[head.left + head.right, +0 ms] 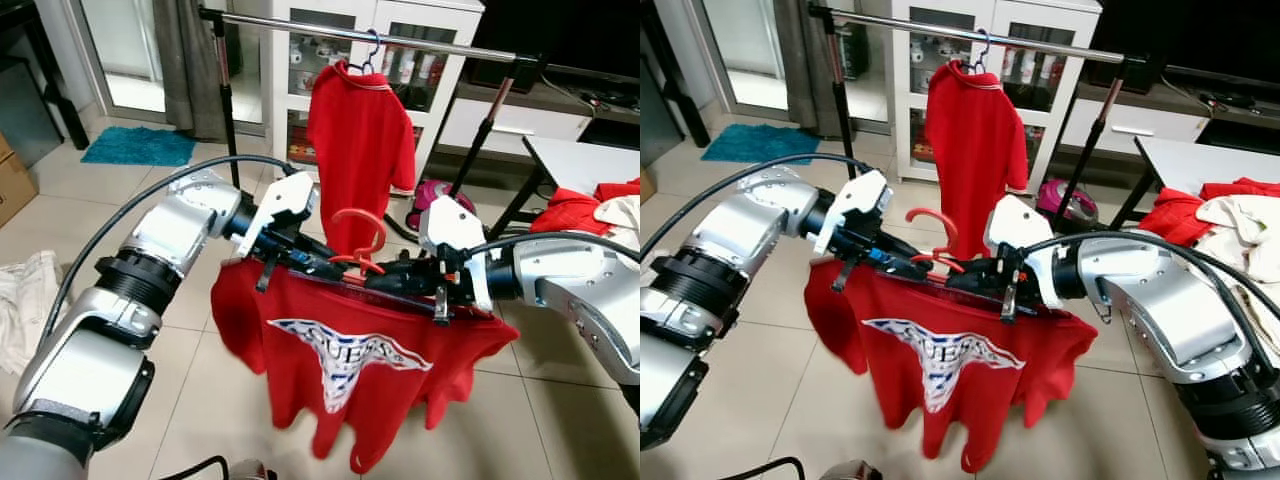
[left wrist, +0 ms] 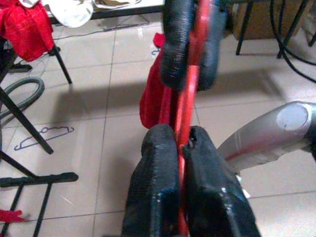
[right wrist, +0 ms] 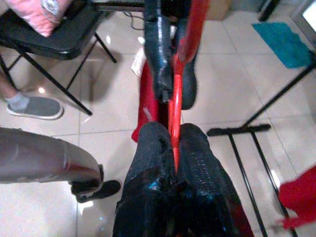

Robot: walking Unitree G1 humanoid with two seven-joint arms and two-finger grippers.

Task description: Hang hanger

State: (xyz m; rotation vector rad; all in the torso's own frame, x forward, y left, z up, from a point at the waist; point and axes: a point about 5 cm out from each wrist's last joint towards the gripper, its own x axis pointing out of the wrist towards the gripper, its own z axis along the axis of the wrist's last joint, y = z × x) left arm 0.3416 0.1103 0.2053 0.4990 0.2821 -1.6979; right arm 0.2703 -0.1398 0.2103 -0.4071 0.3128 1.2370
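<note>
Both grippers clamp the red hanger [image 1: 357,262]: left gripper [image 2: 177,163] fingers closed on its 9 o'clock shoulder, right gripper [image 3: 173,148] fingers closed at 3 o'clock. It carries a red T-shirt [image 1: 350,370], below the rail [image 1: 400,38] at 12 o'clock.

Both silver arms reached inward at chest height, the left gripper [image 1: 318,260] and right gripper [image 1: 385,281] facing each other tip to tip, each with its black fingers [image 2: 197,182] pinched closed.
</note>
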